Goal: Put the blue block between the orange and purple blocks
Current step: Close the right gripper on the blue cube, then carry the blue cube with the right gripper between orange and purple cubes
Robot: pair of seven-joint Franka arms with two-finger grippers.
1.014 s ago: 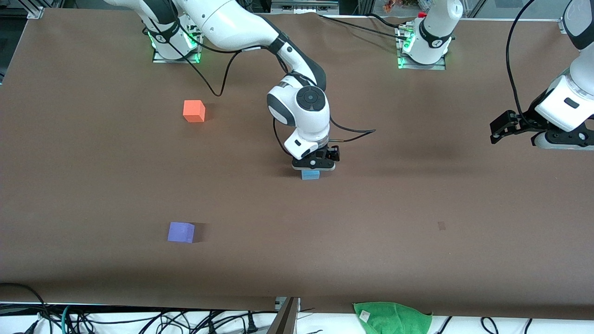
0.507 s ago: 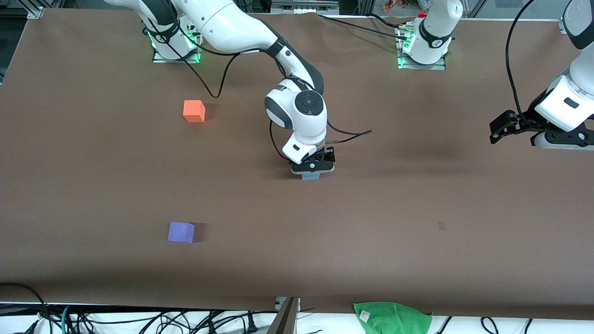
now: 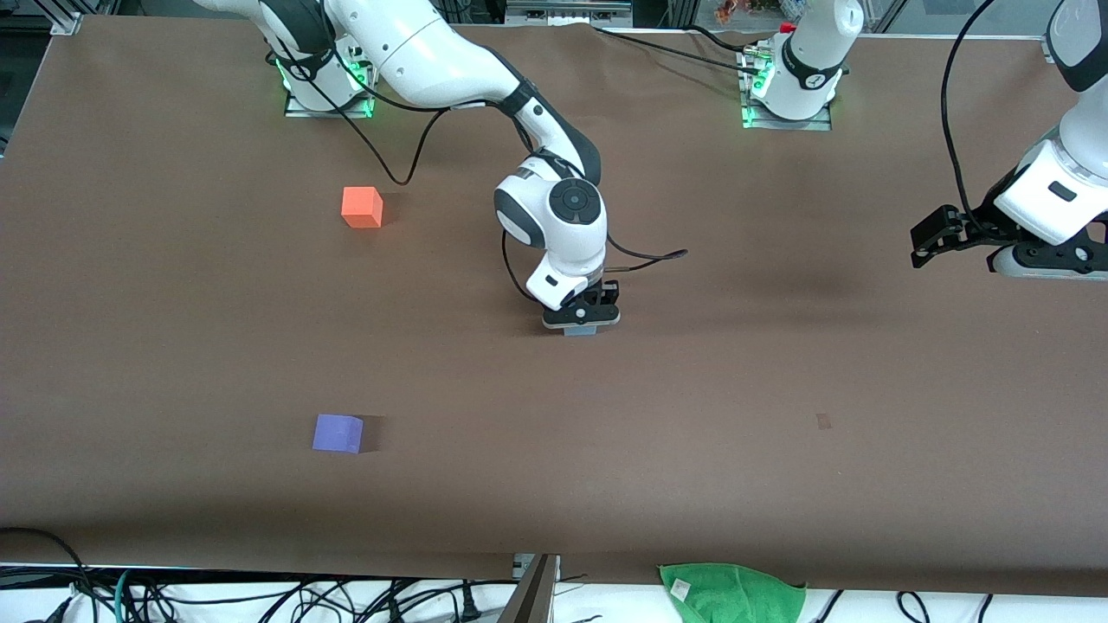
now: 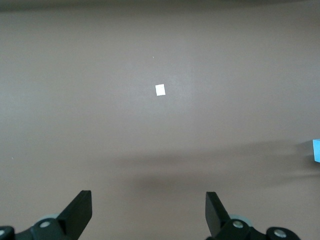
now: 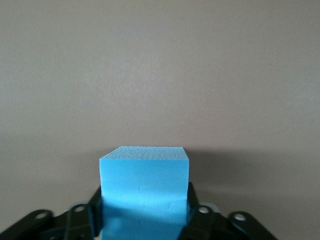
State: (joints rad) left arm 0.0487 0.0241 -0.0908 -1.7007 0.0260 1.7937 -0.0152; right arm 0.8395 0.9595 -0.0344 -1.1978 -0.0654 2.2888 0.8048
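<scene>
The sky-blue block (image 3: pixel 580 331) sits on the brown table (image 3: pixel 779 363) near its middle, almost hidden under my right gripper (image 3: pixel 582 320). In the right wrist view the blue block (image 5: pixel 144 180) fills the space between the jaws of the right gripper (image 5: pixel 144 204), whose fingers (image 5: pixel 196 212) are still closing on both its sides. The orange block (image 3: pixel 362 207) lies toward the right arm's end, farther from the front camera. The purple block (image 3: pixel 338 433) lies nearer to the camera, in line with the orange one. My left gripper (image 3: pixel 919 247) waits open and empty at the left arm's end; the left wrist view shows it too (image 4: pixel 149 212).
A green cloth (image 3: pixel 731 593) lies off the table's near edge. A small pale patch (image 3: pixel 823 421) marks the table and shows as a white square (image 4: pixel 160 90) in the left wrist view. Cables hang along the near edge.
My right gripper has come down over the blue block, so less of the block shows in the front view. The left arm and the other blocks have not moved.
</scene>
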